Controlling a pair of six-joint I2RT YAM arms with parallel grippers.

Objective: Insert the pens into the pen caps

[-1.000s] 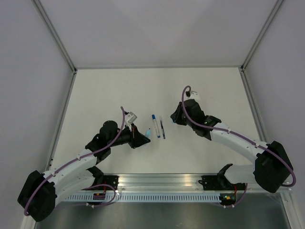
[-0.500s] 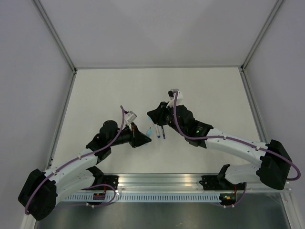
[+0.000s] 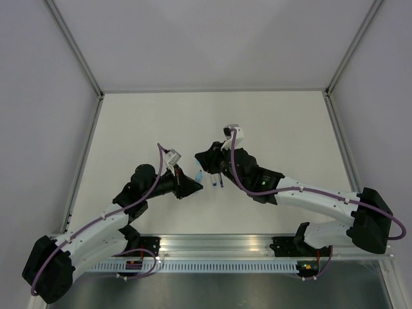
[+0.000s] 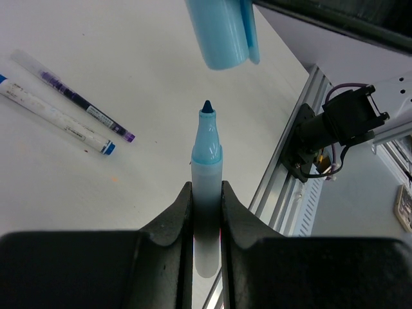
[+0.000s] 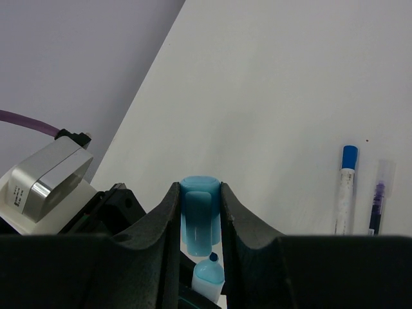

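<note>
My left gripper [image 3: 193,187] is shut on a white-barrelled pen [image 4: 206,193] whose light blue tip points away from the wrist. My right gripper [image 3: 202,167] is shut on the light blue pen cap [image 5: 199,217]. The cap [image 4: 223,31] hangs just beyond the pen tip, roughly in line with it, with a small gap between them. In the right wrist view the pen tip [image 5: 209,275] shows right under the cap. Two more thin pens lie side by side on the table: a white one with a blue end [image 4: 56,120] and a darker purple-inked one [image 4: 76,98].
The two lying pens [image 3: 213,183] are just right of the meeting grippers, partly under the right arm [image 3: 290,190]. The aluminium rail [image 3: 219,248] runs along the near table edge. Grey walls enclose the white table [image 3: 129,122] on three sides.
My right arm has swung left across the lying pens with the cap and now faces my left gripper. My left gripper has tilted up slightly with its pen.
</note>
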